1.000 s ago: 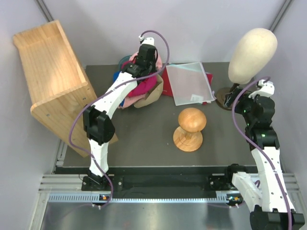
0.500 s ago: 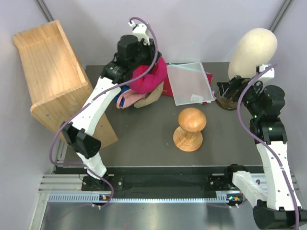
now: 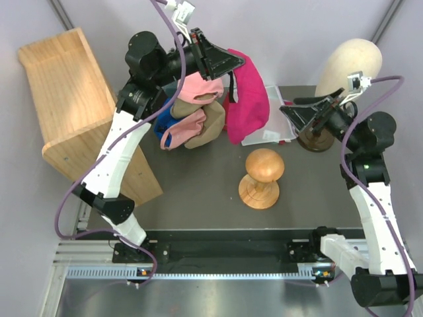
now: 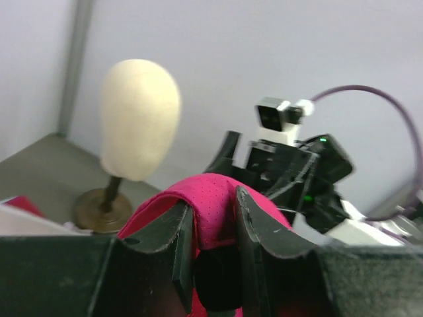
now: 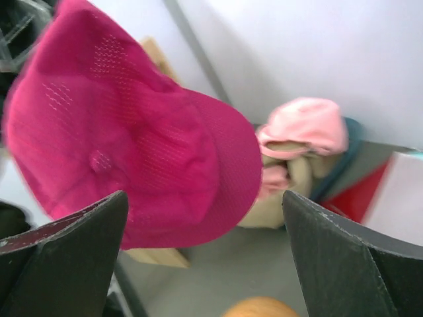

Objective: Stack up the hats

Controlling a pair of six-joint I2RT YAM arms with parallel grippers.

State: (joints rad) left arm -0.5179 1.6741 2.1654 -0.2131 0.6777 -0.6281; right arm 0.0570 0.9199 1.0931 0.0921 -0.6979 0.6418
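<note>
My left gripper [image 3: 232,61] is shut on the rim of the magenta hat [image 3: 248,99], which hangs in the air right of the pile. In the left wrist view the fabric [image 4: 213,208] is pinched between the two fingers [image 4: 168,238]. The other hats lie heaped at the back left: light pink [image 3: 198,89] on top, tan [image 3: 206,129] below, blue [image 3: 164,125] at the left. My right gripper [image 3: 289,107] is open and points left at the magenta hat [image 5: 132,152], a short way off, with nothing between its fingers [image 5: 357,264].
A cream mannequin head [image 3: 348,66] stands on its base at the back right, just behind the right gripper. The round wooden knob stand [image 3: 264,175] is mid-table. A wooden box [image 3: 73,112] leans at the left. A clear pouch [image 3: 268,135] lies under the hanging hat.
The left arm lifted the magenta hat off the pile and swung it up and to the right. The right gripper rose and turned left towards the hat.
</note>
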